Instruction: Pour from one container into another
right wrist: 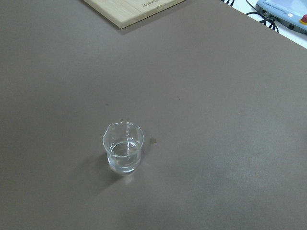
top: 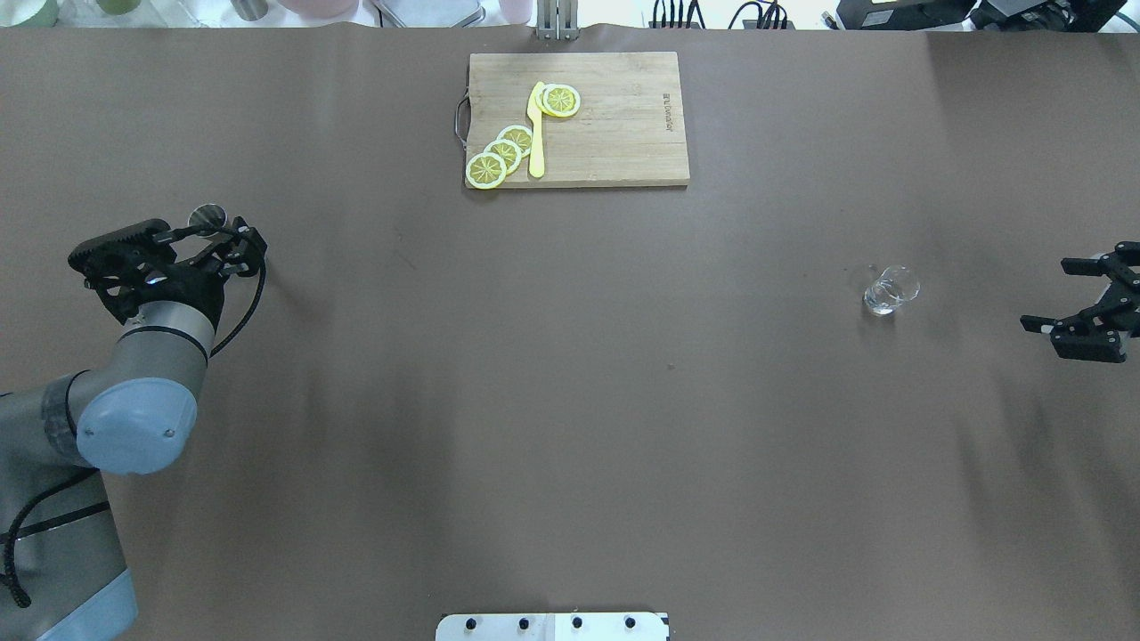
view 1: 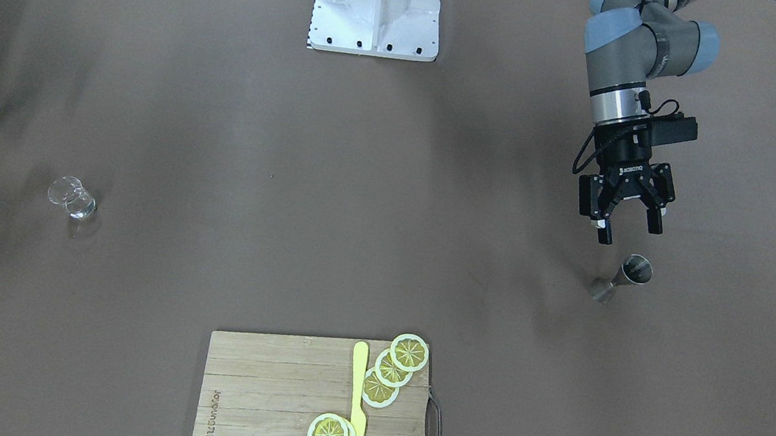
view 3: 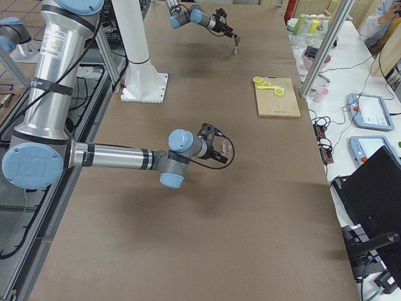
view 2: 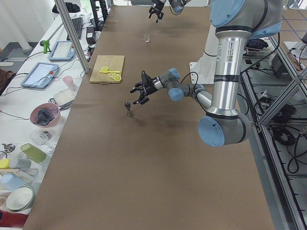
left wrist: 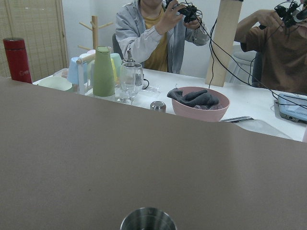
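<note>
Matte brown table (top: pixel 570 401), cluttered white bench (view 2: pixel 29 120) alongside. Left gripper (view 1: pixel 628 231), jaws spread, hovers near the upright steel hourglass jigger (view 1: pixel 621 278). Right gripper (top: pixel 1051 294), also spread and partly cut off, faces the small clear glass (top: pixel 889 290).

Left gripper (view 1: pixel 628 230) body: white lettering, seemingly "ROBOTIQ".
Cutting board (view 1: pixel 262 395): a short brand mark burnt along one short edge, too small to read.

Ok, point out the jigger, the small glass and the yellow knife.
jigger (view 1: pixel 636 270): front-facing view, on its upper cup.
small glass (right wrist: pixel 123 152): right wrist view, on its side wall.
yellow knife (top: pixel 537 158): overhead view, on its handle.
</note>
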Controlling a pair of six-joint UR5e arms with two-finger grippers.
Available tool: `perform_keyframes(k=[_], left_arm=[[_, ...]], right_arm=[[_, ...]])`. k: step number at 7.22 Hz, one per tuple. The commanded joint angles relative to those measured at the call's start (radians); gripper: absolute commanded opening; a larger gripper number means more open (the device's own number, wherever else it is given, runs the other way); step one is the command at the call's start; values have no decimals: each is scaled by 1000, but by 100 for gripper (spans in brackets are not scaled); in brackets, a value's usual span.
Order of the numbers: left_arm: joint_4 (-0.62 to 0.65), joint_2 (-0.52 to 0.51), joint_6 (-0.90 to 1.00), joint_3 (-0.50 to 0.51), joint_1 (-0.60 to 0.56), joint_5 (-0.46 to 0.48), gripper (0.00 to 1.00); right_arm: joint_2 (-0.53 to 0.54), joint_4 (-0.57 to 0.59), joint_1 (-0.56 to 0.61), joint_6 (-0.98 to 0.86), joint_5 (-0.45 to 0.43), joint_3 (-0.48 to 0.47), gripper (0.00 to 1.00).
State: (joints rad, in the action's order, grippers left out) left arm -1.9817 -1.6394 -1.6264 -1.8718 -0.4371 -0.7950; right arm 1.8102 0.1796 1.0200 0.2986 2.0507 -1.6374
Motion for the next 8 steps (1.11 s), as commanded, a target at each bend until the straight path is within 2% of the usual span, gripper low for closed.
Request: perform_keyframes(k=[1, 3, 5, 7, 8], left_arm=[[58, 4, -80, 16, 53, 42, 97], [67, -5, -101, 58, 67, 53, 96], [66, -40, -157, 140, 69, 102, 96], [66, -79, -159, 193, 69, 137, 96], [66, -77, -161, 197, 69, 207, 96]], right_arm=[[-28, -44, -4, 105, -1, 57, 100], [-75, -118, -27, 198, 6, 118, 100], [-121, -286, -79, 195, 28, 238, 100], [-112, -330, -83, 102, 109, 245, 100], [-117, -330, -77, 17, 127, 252, 100]])
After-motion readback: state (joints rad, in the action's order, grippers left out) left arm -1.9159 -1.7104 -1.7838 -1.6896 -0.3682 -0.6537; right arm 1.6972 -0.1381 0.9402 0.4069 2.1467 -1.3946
